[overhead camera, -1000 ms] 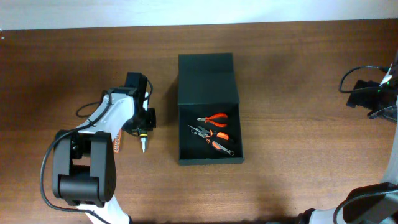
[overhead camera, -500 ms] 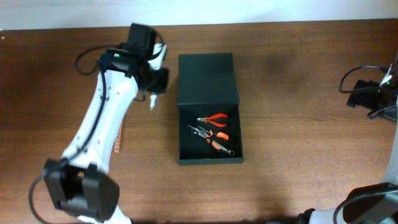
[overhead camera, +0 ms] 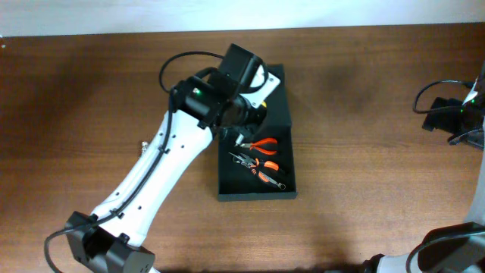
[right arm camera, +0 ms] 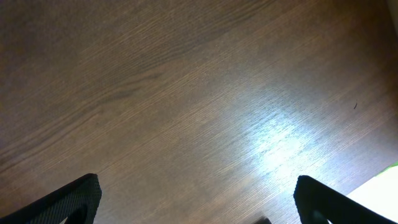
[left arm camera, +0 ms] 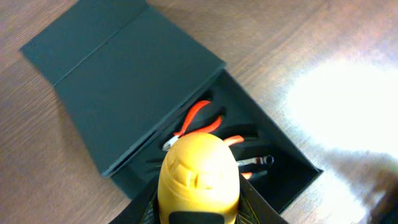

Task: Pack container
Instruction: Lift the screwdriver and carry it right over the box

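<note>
Left pincer (left arm camera: 198,213) clamped on yellow-handled tool (left arm camera: 199,171) above container (left arm camera: 124,81); right pincer (right arm camera: 196,196) apart over table (right arm camera: 186,93).

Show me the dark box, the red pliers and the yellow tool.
container (left arm camera: 124,74): left wrist view, flat lid.
red pliers (overhead camera: 266,143): overhead view, handles.
yellow tool (left arm camera: 199,177): left wrist view, rounded end.

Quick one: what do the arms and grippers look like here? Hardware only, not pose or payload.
Left arm: white link shells, black joint housings, and a black cable loop at the wrist end. Right arm: black and white parts show at the frame edge, with a black lead and a green light. Right gripper: two plain black fingers.
</note>
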You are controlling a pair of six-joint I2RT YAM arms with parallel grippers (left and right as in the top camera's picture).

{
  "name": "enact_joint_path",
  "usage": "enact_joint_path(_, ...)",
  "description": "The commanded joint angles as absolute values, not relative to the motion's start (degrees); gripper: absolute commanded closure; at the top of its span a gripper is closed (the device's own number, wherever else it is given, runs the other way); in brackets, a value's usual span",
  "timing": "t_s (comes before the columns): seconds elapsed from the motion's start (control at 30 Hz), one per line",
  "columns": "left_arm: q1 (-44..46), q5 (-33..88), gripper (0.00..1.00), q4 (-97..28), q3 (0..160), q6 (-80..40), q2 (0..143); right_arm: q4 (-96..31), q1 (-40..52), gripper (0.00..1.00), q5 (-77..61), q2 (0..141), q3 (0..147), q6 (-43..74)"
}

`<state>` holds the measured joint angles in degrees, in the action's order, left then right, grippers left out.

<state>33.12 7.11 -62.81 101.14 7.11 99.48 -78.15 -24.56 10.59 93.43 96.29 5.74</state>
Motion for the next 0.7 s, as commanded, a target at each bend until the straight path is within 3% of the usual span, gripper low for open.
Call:
enact_joint_path(0.0,33.28,7.07,0.69,-62.7,101.01,9.82,101.84,-78.15,-24.77,0.01,10.72,92.31,96.18,5.87)
enact_joint_path(0.67,33.3,11.4,0.69,-64.34,100.9,9.74,118.41,-78.15,-24.77,0.01,10.72,92.31,96.18,5.87)
